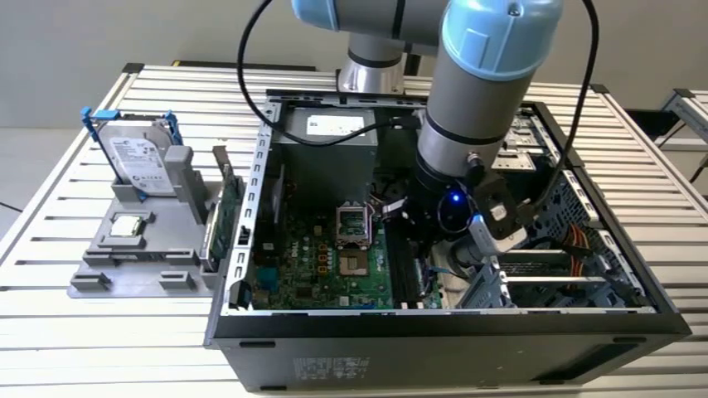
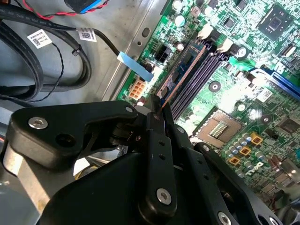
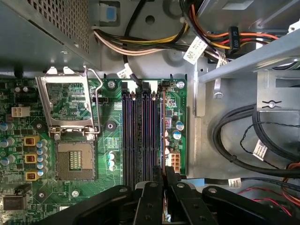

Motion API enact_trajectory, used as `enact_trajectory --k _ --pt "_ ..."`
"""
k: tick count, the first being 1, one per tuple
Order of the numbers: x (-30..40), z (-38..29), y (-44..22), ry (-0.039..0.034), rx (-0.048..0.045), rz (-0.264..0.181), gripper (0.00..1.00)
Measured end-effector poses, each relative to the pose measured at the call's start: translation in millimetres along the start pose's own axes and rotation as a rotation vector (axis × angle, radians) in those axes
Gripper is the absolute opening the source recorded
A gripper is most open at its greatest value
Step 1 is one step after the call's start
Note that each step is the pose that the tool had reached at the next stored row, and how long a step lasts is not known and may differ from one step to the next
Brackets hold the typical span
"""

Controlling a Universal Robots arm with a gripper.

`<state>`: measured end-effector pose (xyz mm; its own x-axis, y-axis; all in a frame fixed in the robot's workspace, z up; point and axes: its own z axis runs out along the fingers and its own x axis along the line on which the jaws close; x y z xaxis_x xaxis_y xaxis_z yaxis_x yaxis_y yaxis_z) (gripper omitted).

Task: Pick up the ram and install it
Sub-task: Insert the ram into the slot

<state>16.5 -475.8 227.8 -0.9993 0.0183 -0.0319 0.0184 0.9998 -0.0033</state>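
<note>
My gripper (image 1: 425,242) is down inside the open computer case, over the motherboard's memory slots (image 3: 136,136). Its black fingers (image 3: 154,197) are shut on the ram (image 3: 163,131), a thin dark stick seen edge-on. In the second wrist view the ram (image 2: 185,65) shows black chips and runs away from the gripper (image 2: 159,110) along the outermost slot, on the side nearest the cables. The ram stands on edge, parallel to the purple slots (image 2: 197,79). I cannot tell whether it is seated in the slot. The gripper (image 3: 164,177) holds the ram near its middle.
An open CPU socket (image 3: 75,161) lies beside the slots. Black cables (image 3: 243,140) and the drive cage crowd the other side. The power supply (image 1: 332,137) sits at the back. Outside the case, a grey holder (image 1: 138,249) carries a hard drive (image 1: 144,162) and a green card (image 1: 227,220).
</note>
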Motion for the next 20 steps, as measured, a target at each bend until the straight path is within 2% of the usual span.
enact_trajectory --k 20 --pt "5.9 5.5 -2.6 0.0000 -0.0001 -0.005 0.00"
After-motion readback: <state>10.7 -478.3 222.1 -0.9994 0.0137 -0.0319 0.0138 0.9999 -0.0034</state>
